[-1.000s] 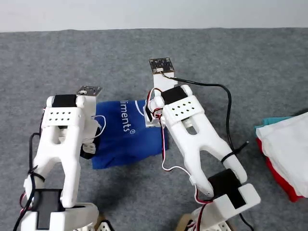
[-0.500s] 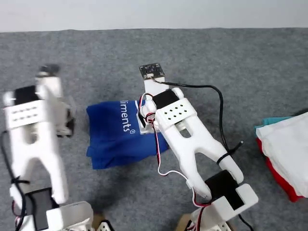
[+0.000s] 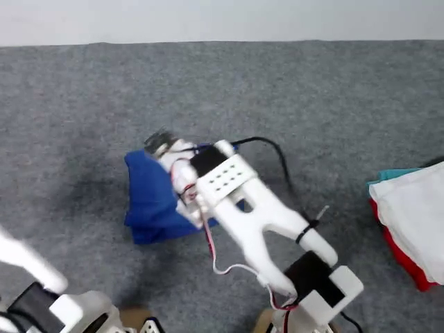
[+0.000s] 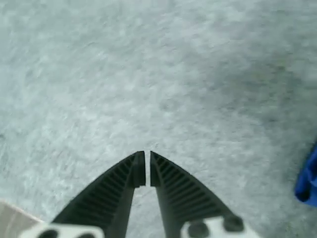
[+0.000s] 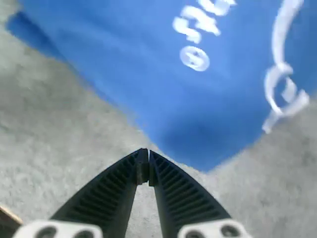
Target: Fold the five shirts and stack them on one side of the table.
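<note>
1. Your right gripper (image 5: pixel 143 171) has its fingers pressed together on nothing, tips over bare table (image 3: pixel 312 90) just beside one edge of the blue shirt (image 3: pixel 146 201). Lowered like that it will likely shove the cloth rather than take it, so part the fingers first
2. The blue shirt lies folded left of the table's middle, toward the near edge, well apart from the pile of folded shirts (image 3: pixel 413 208) at the right edge. Over that long a carry, a single pinch could let the fold drop open
3. If you catch just the top layer, the fold will probably peel apart as you lift. Aim to get a finger under every layer at that edge
4. The right arm (image 3: pixel 243 208) leans over the shirt and hides much of it from above, so you could misjudge where the cloth ends. Trust the wrist view for the edge
5. A loose wire loop (image 3: pixel 211 250) hangs beneath that arm near the shirt and may drag across it
6. Your left gripper (image 4: pixel 147 171) is empty too, its fingers together with a thin slit between them, over bare table toward the near left corner. Bring it in carelessly and the two arms could meet above the shirt
7. The pile looks uneven, with red and teal peeking out under white, so a crooked set-down could skew it
</note>
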`<action>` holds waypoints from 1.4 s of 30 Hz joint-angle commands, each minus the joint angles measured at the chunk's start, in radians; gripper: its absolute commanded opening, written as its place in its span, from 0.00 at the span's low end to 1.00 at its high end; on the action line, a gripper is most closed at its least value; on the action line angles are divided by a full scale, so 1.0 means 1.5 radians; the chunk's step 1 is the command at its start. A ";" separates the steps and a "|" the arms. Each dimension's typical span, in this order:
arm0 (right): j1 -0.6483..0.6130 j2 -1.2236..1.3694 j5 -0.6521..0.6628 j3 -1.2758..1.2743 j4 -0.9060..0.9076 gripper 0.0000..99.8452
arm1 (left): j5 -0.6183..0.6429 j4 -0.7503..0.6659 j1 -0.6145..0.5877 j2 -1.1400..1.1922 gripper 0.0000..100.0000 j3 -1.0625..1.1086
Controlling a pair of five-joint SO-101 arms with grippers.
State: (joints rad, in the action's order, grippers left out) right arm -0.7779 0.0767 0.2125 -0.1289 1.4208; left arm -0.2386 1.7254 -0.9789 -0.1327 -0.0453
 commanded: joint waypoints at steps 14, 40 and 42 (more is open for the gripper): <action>-0.168 0.215 0.013 0.139 -0.101 0.01 | -0.003 -0.007 -0.062 -0.002 0.03 -0.019; -0.152 0.475 0.013 0.689 0.117 0.01 | -0.002 -0.005 -0.058 -0.004 0.03 -0.018; -0.149 0.477 0.016 0.732 0.148 0.01 | -0.002 -0.005 -0.058 -0.003 0.03 -0.018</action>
State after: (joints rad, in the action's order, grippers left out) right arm -1.0157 0.8055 0.2294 0.8485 1.5819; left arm -0.2447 1.7269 -1.0679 -0.1312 -0.0453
